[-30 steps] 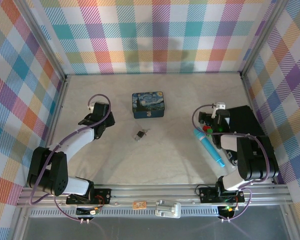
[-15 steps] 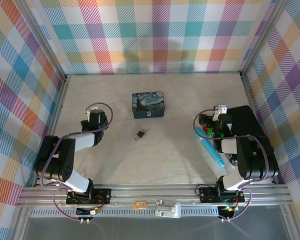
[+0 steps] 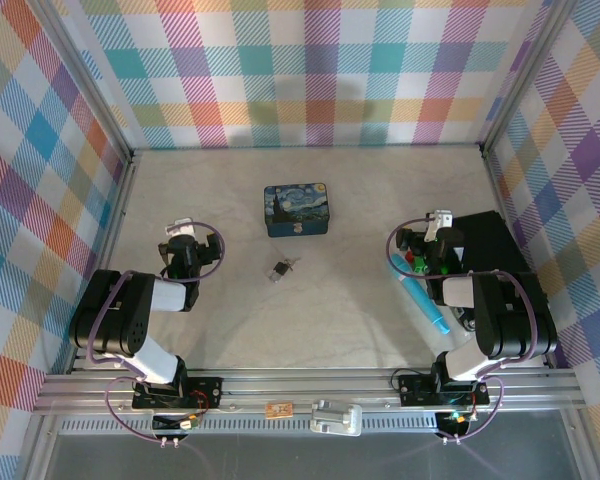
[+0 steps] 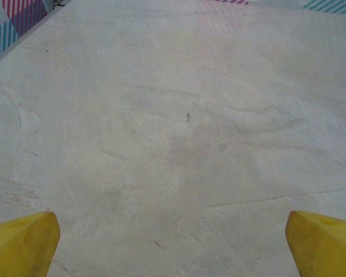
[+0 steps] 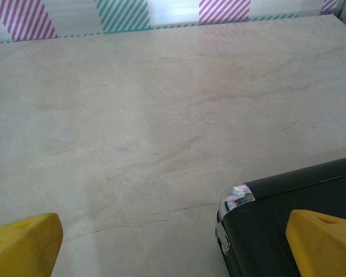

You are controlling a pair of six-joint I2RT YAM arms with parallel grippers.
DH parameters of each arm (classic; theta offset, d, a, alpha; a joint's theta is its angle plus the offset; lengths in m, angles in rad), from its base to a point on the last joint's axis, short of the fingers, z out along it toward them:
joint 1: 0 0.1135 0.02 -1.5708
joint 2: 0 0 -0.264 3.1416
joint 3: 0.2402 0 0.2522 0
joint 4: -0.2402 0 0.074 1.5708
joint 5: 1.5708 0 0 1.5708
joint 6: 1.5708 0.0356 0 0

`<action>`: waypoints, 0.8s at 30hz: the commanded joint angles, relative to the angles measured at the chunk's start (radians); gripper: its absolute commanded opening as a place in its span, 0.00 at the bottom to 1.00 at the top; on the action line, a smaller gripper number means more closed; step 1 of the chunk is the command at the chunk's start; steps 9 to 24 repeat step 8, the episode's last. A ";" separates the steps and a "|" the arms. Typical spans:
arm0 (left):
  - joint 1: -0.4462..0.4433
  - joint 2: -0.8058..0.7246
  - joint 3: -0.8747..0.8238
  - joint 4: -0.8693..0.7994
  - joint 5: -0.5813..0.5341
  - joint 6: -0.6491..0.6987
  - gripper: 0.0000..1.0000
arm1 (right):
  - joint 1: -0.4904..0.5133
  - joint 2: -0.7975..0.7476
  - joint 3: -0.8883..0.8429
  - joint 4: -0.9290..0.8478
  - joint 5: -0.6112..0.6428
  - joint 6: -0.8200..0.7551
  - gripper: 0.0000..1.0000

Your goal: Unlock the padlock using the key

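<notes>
Padlock beside key; left end effector and right end effector spread wide.

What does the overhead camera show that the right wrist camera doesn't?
Overhead adds the padlock, the blue painted tin and the light-blue pen. The right wrist adds its own yellow fingers, spread apart, and a close look at the shiny corner of the black case. Both share the pale table and that black case.

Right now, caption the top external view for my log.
Tiny padlock and key lie together, untouched, just before the blue swirl-painted tin.
</notes>
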 commanded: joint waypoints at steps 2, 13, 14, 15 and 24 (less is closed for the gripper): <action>-0.007 0.005 0.002 0.055 0.000 0.022 1.00 | -0.004 0.010 -0.001 0.021 -0.021 -0.006 0.99; -0.006 0.005 0.001 0.056 0.000 0.022 1.00 | -0.004 0.010 -0.001 0.022 -0.021 -0.006 0.99; -0.006 0.005 0.001 0.056 0.000 0.022 1.00 | -0.004 0.010 -0.001 0.022 -0.021 -0.006 0.99; -0.006 0.005 0.001 0.056 0.000 0.022 1.00 | -0.004 0.010 -0.001 0.022 -0.021 -0.006 0.99; -0.006 0.005 0.001 0.056 0.000 0.022 1.00 | -0.004 0.010 -0.001 0.022 -0.021 -0.006 0.99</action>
